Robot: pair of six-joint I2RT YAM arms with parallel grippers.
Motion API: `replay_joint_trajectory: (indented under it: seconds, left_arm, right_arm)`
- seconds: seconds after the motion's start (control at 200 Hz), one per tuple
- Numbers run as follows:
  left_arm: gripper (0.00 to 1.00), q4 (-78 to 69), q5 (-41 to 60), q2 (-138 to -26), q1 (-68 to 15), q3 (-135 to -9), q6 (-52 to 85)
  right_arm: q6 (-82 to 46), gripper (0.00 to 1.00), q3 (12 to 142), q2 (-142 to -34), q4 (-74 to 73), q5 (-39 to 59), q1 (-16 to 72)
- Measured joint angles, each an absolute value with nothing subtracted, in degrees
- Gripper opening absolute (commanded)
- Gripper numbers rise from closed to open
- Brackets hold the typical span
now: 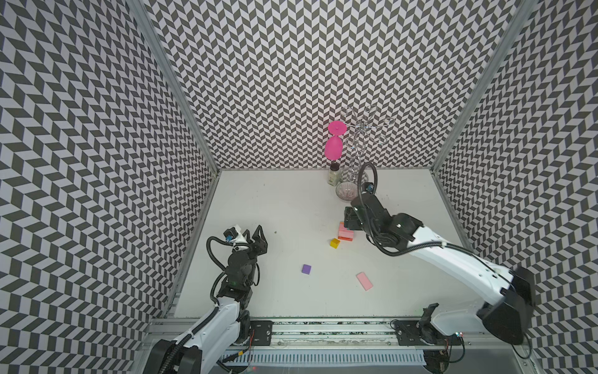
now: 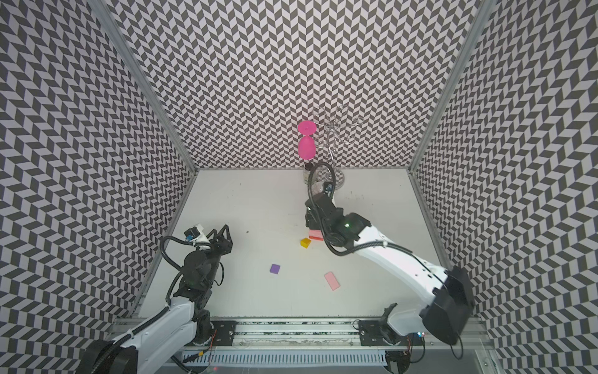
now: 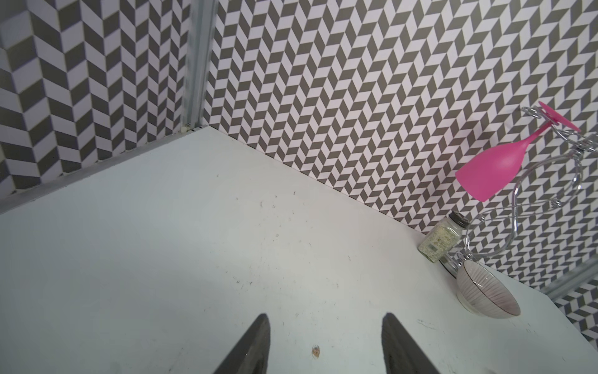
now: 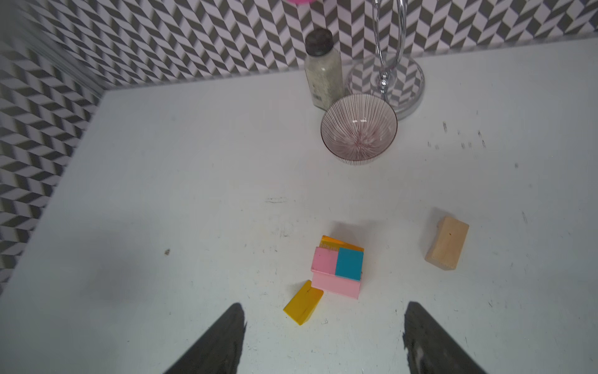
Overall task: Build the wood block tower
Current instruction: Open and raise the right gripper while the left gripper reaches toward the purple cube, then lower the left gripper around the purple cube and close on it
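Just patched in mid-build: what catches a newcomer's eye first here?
The low stack of pink, teal and orange painted wooden blocks near the middle, just ahead of the open right gripper. Then the hot-pink goblet hanging upside down from the chrome wire rack at the back. A yellow block, purple block and pink slab lie loose nearer the front.

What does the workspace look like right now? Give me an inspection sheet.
Surface: white table, scuffed, small marks.
Job's things: block stack, teal block on top; yellow block beside it; wood block, purple block, pink slab loose.
Clutter: pink goblet hanging on wire rack, spice jar, ribbed bowl, at back.
Grippers: left gripper open, empty; right gripper open, near stack.
Cables: black hoses looped at both wrists, clear of blocks.
Surroundings: chevron walls, front rail.
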State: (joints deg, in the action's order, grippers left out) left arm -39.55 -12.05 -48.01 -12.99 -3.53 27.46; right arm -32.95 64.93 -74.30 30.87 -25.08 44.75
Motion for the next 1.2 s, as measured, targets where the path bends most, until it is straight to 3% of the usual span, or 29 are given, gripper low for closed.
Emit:
replay_joint_trajectory:
  seconds: [0.16,0.391,0.486,0.681,0.881,0.937,1.197]
  left_arm:
    - [0.6,-31.99,-7.92,-46.17,-17.37,-4.67,31.33]
    - [0.61,-18.06,-20.34,-42.59,-45.28,-8.86,39.66]
    - [0.61,-12.78,-24.99,-44.77,-52.14,-12.58,41.3]
    - [0.63,-6.0,-27.09,-52.9,-54.85,-18.24,42.44]
    - [0.64,2.15,-27.33,-62.67,-60.71,-20.93,44.1]
    - [0.7,4.21,-27.11,-63.4,-61.63,-20.64,44.07]
    - [0.71,5.19,-23.27,-61.3,-62.13,-19.81,41.89]
  right_arm:
    - [-28.08,0.9,50.72,-65.76,16.32,-24.75,44.14]
    - [-21.82,0.9,40.69,-62.89,0.27,-21.58,36.71]
    - [-19.44,0.91,37.17,-61.93,-5.23,-19.35,31.42]
    - [-16.93,0.9,27.77,-60.1,-14.52,-15.57,24.84]
    - [-16.78,0.92,23.24,-59.27,-18.13,-14.96,24.16]
    - [-16.49,0.91,21.61,-59.29,-21.26,-15.27,24.16]
    - [-15.88,0.93,18.9,-61.12,-26.94,-16.69,23.9]
